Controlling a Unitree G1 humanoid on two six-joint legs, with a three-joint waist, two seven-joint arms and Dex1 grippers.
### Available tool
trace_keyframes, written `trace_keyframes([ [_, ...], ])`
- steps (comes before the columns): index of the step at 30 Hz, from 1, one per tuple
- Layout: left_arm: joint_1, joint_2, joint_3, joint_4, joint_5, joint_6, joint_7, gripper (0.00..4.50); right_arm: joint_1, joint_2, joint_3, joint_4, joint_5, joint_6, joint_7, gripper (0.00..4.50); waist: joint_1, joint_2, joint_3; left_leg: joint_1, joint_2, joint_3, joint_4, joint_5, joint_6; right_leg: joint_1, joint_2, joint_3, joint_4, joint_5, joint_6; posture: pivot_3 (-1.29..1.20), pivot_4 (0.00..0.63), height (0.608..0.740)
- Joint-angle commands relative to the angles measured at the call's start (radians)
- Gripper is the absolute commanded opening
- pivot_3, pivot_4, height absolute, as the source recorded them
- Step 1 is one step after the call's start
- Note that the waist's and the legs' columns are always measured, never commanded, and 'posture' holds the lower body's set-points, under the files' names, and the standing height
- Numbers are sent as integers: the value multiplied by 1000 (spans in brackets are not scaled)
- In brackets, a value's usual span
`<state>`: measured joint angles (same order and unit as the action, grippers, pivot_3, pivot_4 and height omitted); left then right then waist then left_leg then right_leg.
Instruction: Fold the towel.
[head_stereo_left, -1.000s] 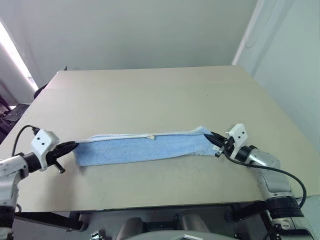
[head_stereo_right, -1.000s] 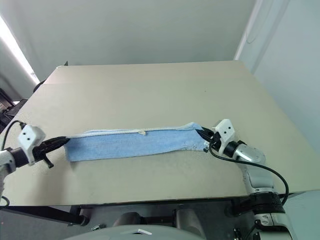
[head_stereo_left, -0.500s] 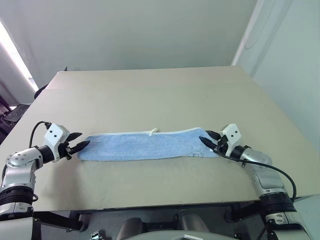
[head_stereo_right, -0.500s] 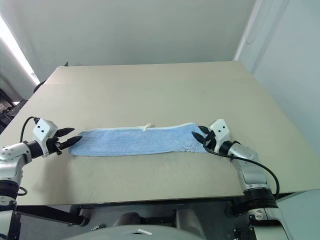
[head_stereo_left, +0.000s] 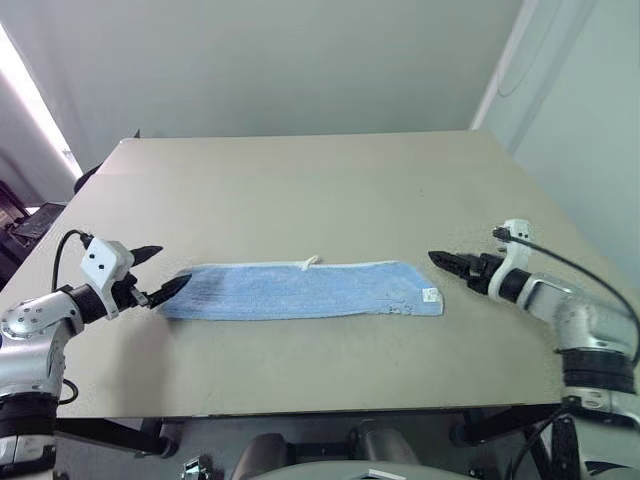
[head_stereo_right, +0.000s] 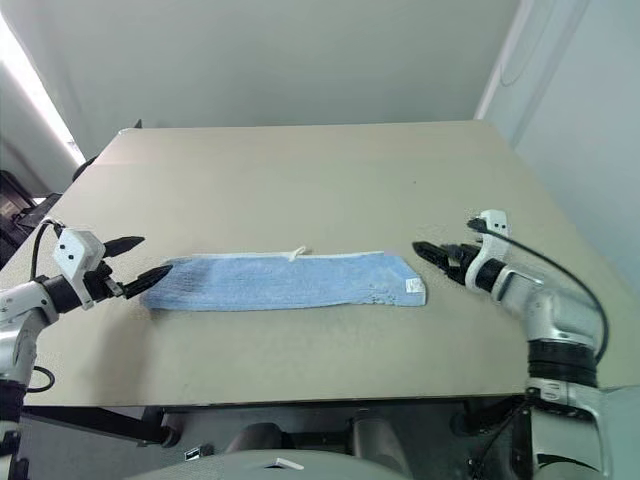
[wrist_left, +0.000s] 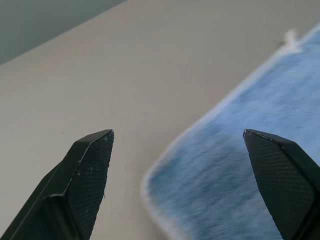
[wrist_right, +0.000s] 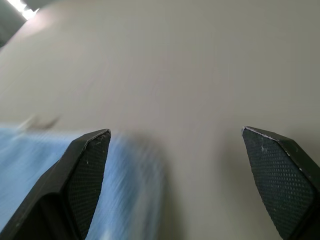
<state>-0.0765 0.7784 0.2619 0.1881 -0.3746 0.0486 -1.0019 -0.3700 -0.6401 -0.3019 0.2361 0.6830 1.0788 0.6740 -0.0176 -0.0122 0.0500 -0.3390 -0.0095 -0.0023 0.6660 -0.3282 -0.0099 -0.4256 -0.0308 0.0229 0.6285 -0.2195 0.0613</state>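
The towel (head_stereo_left: 300, 290) lies flat on the tan table (head_stereo_left: 320, 190) as a long narrow light-blue strip, folded lengthwise. A white border runs along its far side, with a small loop (head_stereo_left: 310, 261) near its middle and a white tag (head_stereo_left: 431, 294) at the strip's right end. My left gripper (head_stereo_left: 172, 265) is open at the strip's left end, its nearer fingertip right at the cloth. In the left wrist view the towel end (wrist_left: 240, 190) lies between the spread fingers. My right gripper (head_stereo_left: 445, 262) is open and empty, a short gap to the right of the towel's right end (wrist_right: 50, 170).
The table's front edge (head_stereo_left: 300, 408) runs close below the towel. Broad bare tabletop stretches behind the towel to the far edge (head_stereo_left: 300, 136). Dark equipment (head_stereo_left: 30, 220) stands off the table's left side, and a pale wall corner (head_stereo_left: 500, 70) rises at the back right.
Both grippers opened and let go of the towel's ends, and the strip settled flat. My right gripper drew off to the right and rolled. My left gripper shifted slightly towards the towel.
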Motion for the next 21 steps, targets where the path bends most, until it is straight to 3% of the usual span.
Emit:
trace_keyframes([
  [1, 38, 24, -7, -154, -40, 99, -14, 4382, -17, -62, -38, -10, 136, 207, 116, 4395, 2, 0, 0, 0, 0, 0, 0, 0, 0, 0, 1, 0, 0, 0, 0, 0, 0, 740],
  [12, 220, -6, -78, -487, -120, 332, -11, 4382, 101, -137, -73, -42, 197, 350, 170, 4395, 0, 0, 0, 0, 0, 3, 1, 0, 0, 2, 6, 0, 0, -4, 1, 0, 0, 740],
  [21, 202, -35, -149, -512, -85, 352, 23, 4382, 81, -63, -60, -17, 187, 360, 141, 4395, -2, 0, 0, 1, 1, 3, 1, 0, 0, 6, 10, 2, 0, -5, 1, 0, 0, 740],
])
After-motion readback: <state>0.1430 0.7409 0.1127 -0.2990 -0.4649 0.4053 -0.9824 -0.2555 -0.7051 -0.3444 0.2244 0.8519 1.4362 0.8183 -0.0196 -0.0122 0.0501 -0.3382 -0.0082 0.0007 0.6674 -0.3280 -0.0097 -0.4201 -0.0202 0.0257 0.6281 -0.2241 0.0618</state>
